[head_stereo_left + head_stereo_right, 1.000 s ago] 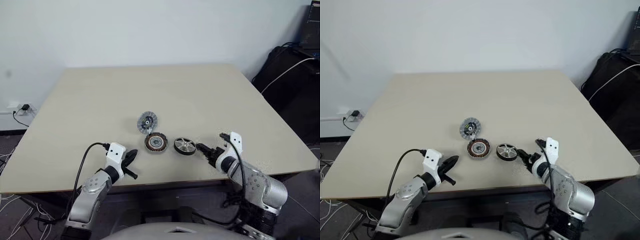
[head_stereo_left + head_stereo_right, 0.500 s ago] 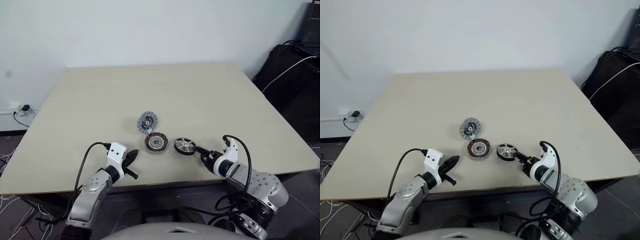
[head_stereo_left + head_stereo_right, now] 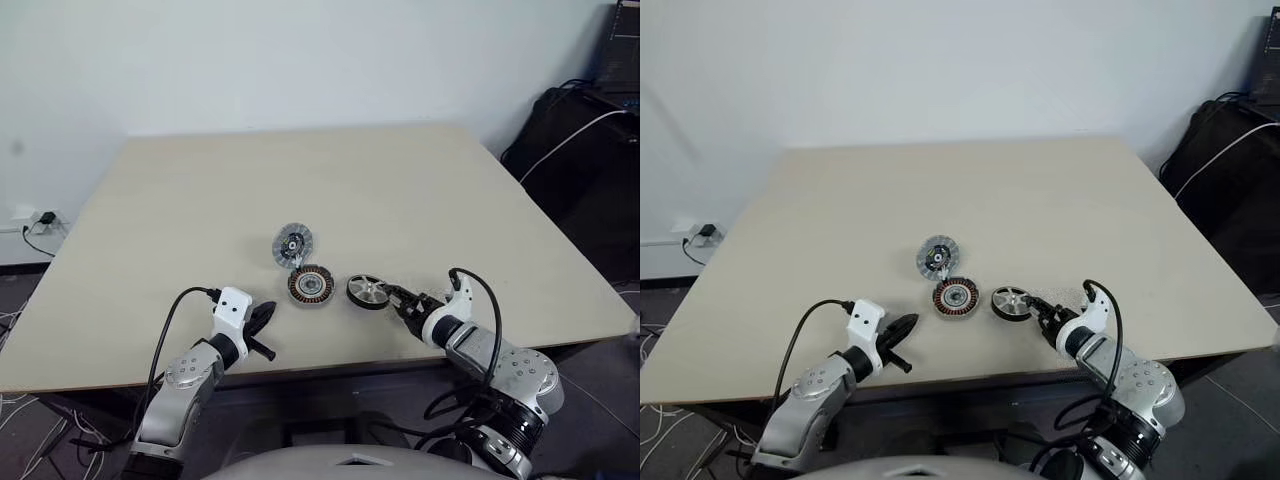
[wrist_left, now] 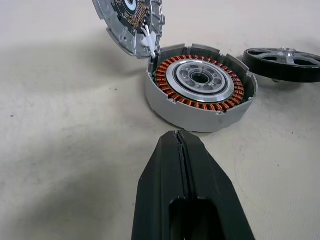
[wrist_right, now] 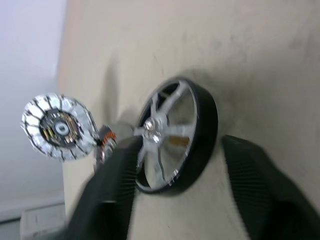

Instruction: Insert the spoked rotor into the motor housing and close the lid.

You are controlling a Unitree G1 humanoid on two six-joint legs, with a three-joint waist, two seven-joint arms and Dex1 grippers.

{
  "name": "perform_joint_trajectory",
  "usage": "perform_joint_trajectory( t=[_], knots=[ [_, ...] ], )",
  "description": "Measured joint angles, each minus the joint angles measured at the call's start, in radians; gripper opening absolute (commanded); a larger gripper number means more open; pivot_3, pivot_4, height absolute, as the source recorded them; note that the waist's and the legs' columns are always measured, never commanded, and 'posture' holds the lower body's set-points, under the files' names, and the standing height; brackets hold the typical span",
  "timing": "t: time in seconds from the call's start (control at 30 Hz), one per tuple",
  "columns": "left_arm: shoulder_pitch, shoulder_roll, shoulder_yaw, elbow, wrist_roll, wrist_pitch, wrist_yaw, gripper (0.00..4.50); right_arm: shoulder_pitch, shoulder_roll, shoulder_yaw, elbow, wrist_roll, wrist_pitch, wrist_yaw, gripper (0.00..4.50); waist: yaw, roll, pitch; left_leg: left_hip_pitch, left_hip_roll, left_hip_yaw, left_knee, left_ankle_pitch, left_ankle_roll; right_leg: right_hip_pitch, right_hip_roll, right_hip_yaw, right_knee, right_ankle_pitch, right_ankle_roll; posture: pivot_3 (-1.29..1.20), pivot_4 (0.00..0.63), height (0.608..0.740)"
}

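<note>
The spoked rotor (image 3: 369, 291) lies flat on the table (image 3: 200, 200) just right of the motor housing (image 3: 311, 284), whose lid (image 3: 293, 244) leans open against its far rim, leaving the windings clear (ready for insertion, I judge). The right gripper (image 5: 175, 170) reaches low, fingers spread either side of the rotor — not yet pinching. The left gripper (image 4: 181, 150), fingers pressed together, points at the housing.

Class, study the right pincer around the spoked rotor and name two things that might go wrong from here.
1. The right pincer straddles the spoked rotor, which lies flat on the table; closing may skid it or tip it instead of gripping.
2. The lid leans on the motor housing; a nudged rotor might knock it over the opening.
</note>
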Motion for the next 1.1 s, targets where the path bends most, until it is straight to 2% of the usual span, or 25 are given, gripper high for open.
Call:
perform_joint_trajectory(
  t=[0.17, 0.37, 0.47, 0.83, 1.1],
  knots=[
    [-0.012, 0.0, 0.0, 0.0, 0.0, 0.002, -0.001, 0.0, 0.001, 0.001, 0.016, 0.026, 0.049, -0.04, -0.052, 0.05, -0.001, 0.0, 0.0, 0.0, 0.0, 0.0, 0.0, 0.0, 0.0, 0.0, 0.0, 0.0, 0.0, 0.0, 0.0, 0.0, 0.0, 0.74],
    [-0.013, 0.001, 0.0, 0.0, 0.0, 0.002, -0.006, 0.0, 0.013, 0.001, 0.048, 0.03, 0.086, -0.089, -0.085, 0.02, -0.002, 0.0, 0.0, 0.0, 0.0, 0.0, 0.0, 0.0, 0.0, 0.0, 0.0, 0.0, 0.0, 0.0, 0.0, 0.0, 0.0, 0.74],
    [-0.013, 0.001, 0.0, 0.0, 0.0, 0.002, -0.007, 0.0, 0.029, -0.004, 0.06, 0.022, 0.091, -0.136, -0.082, 0.56, -0.001, 0.0, 0.0, 0.0, 0.0, 0.0, 0.0, 0.0, 0.0, 0.0, 0.0, 0.0, 0.0, 0.0, 0.0, 0.0, 0.0, 0.74],
    [-0.012, 0.003, 0.001, 0.0, 0.0, 0.002, -0.007, 0.0, 0.05, -0.016, 0.117, 0.042, 0.132, -0.186, -0.114, 4.16, -0.002, 0.001, 0.002, 0.0, 0.0, 0.001, 0.0, 0.0, 0.001, 0.0, 0.0, 0.001, 0.0, -0.001, 0.001, 0.0, 0.0, 0.74],
    [-0.012, 0.002, 0.001, 0.0, 0.0, 0.002, -0.007, 0.0, 0.042, -0.019, 0.154, 0.096, 0.154, -0.186, -0.119, 4.16, -0.002, 0.001, 0.002, 0.0, 0.0, 0.001, 0.0, 0.0, 0.001, 0.0, 0.0, 0.002, 0.0, -0.001, 0.001, 0.0, 0.0, 0.74]
  ],
)
